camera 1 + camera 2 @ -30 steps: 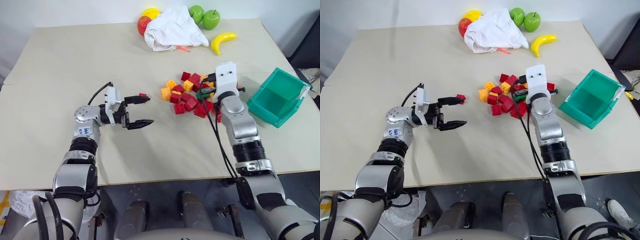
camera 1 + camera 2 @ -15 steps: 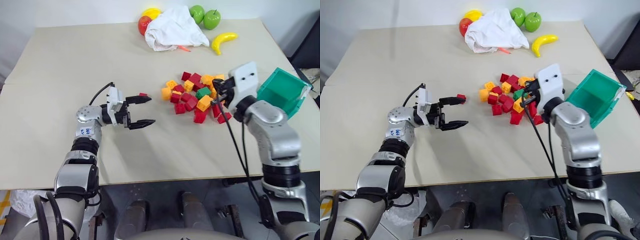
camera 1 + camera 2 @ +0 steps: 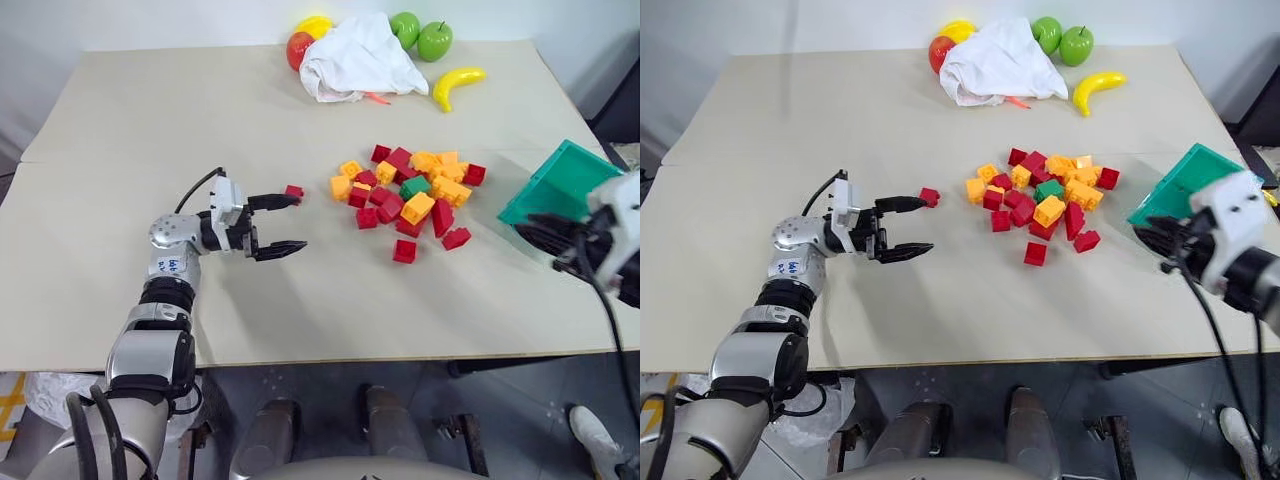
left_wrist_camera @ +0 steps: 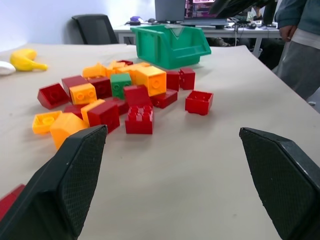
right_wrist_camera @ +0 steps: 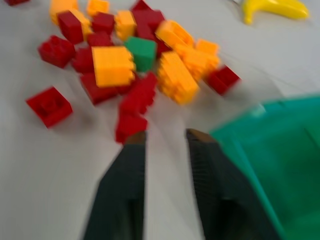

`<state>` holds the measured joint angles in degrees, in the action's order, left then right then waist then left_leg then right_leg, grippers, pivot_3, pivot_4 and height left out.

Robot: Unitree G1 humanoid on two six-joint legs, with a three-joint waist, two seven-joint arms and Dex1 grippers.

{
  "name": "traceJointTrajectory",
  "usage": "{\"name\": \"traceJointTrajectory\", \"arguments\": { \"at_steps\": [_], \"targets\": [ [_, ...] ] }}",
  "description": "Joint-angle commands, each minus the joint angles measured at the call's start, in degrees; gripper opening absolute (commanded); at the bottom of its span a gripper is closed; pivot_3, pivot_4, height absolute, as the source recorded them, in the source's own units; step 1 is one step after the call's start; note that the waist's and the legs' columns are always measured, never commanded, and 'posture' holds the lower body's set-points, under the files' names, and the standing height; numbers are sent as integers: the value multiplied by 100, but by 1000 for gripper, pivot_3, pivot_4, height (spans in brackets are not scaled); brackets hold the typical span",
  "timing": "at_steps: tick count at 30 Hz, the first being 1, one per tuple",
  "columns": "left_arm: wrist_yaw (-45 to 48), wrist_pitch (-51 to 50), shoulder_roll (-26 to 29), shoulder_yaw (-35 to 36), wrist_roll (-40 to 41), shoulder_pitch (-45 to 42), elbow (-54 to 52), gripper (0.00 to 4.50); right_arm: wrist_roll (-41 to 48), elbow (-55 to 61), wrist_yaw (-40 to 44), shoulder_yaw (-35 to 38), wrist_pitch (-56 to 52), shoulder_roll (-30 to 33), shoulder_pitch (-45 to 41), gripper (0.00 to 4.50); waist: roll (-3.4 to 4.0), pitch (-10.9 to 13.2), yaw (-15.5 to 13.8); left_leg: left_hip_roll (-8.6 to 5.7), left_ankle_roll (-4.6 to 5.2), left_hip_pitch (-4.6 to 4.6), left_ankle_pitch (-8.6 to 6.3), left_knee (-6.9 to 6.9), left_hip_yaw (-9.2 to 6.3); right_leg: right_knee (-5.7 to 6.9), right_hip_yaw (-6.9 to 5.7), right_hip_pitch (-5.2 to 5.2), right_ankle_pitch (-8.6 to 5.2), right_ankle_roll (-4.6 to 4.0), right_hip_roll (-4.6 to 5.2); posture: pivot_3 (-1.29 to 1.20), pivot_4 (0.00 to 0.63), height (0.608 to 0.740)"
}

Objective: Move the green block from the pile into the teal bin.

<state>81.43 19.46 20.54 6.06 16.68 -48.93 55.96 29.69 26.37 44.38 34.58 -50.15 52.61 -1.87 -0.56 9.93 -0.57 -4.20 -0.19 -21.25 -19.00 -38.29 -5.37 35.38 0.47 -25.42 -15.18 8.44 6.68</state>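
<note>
Counter (image 3: 150, 120): beige top, carries everything below
Teal bin (image 3: 560, 180): at the counter's right edge, right of the pile and apart from it
White cloth (image 3: 358, 58): crumpled at the far edge, fruit around it; two green apples (image 3: 420, 35) just to its right, banana (image 3: 455, 85) nearer the pile
Pile (image 3: 410, 195): loose spread of red and orange bricks, centre-right of the counter; a few red bricks lie apart on its near side
Left gripper (image 3: 285, 222): level over the counter, left of the pile, pointing toward it; jaws wide, nothing between them
Right gripper (image 5: 162, 137): beside the teal bin's near side, aimed at the pile; fingers a narrow gap apart, empty
Green block (image 3: 416, 186): in the pile, upper middle, touching red and orange bricks
Lone red brick (image 3: 294, 191): on the counter just past the left gripper's far finger
</note>
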Motion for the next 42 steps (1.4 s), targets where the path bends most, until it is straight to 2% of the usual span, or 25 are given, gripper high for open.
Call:
{"name": "traceJointTrajectory", "arguments": {
  "at_steps": [1, 5, 7, 9, 13, 16, 25, 29, 34, 42],
  "targets": [
    [3, 41, 50, 67, 52, -60, -135, 4500, 2, -24, 173, 387, 165, 208, 173, 2626, 0, 0, -1, 0, 0, 2, 0, -1, 1, 3, 1, 1, 0, 0, 0, 0, 150, 740],
    [-13, 49, 63, 78, 49, -90, -113, 4500, 99, 52, 157, 537, 12, 279, 257, 3979, -1, 1, -19, 0, 0, 2, 0, -6, 2, 4, 3, 1, 1, 0, 1, 0, 150, 740],
    [-27, 59, 70, 82, 44, -94, -103, 4500, 138, 110, 158, 574, -34, 303, 281, 4493, -1, 1, -38, 1, 0, 2, 0, -6, 1, 3, 2, 1, 1, 0, 1, 0, 150, 740],
    [-44, 72, 73, 84, 35, -92, -90, 4500, 181, 135, 96, 489, -84, 325, 190, 4493, -1, 1, -60, 1, 0, 1, 0, -6, 1, 2, 3, 1, 1, 0, 2, 0, 150, 740],
    [-116, 83, -15, 66, 29, -98, -103, 4500, 135, -400, -385, -1012, -238, 94, -1397, 4493, 0, 1, 19, 4, -1, 4, 0, -19, 7, -10, 5, 1, 9, -2, 1, 0, 150, 740],
    [-131, 103, -70, 58, 22, -105, -114, 4500, -144, -971, -485, -1867, -209, -21, -2286, 4493, -2, 2, 42, 10, -6, 0, 3, -32, 4, -17, 1, 1, 17, -7, 0, 0, 150, 740],
    [-164, 92, -181, 32, 72, 70, -413, 4500, -1150, -3205, -510, -3914, -441, -539, -4614, 4493, -1, 3, 68, 8, 2, -26, -1, -35, 0, -24, -2, -10, 25, 5, 8, 0, 150, 740],
    [-214, 78, -185, 44, 96, 178, -566, 4500, -1702, -4628, -480, -4460, -44, -1036, -5585, 4493, -1, 3, 83, 3, 1, -28, -1, -25, -1, -31, -6, -13, 25, 5, 5, 0, 150, 740],
    [-273, 56, -177, 63, 117, 312, -747, 4500, -2207, -6333, -326, -4797, 420, -1687, -6509, 4493, 0, 3, 115, 4, 0, -28, -1, -19, 0, -30, -6, -19, 25, 4, 3, 0, 150, 740],
    [-385, -11, -153, 80, 161, 529, -1092, 4500, -2727, -8286, 25, -4929, 909, -2432, -7374, 4493, 2, 3, 207, 4, -1, -29, 0, -18, -9, -28, -9, -19, 25, 4, 9, 0, 150, 740]
  ]
}}
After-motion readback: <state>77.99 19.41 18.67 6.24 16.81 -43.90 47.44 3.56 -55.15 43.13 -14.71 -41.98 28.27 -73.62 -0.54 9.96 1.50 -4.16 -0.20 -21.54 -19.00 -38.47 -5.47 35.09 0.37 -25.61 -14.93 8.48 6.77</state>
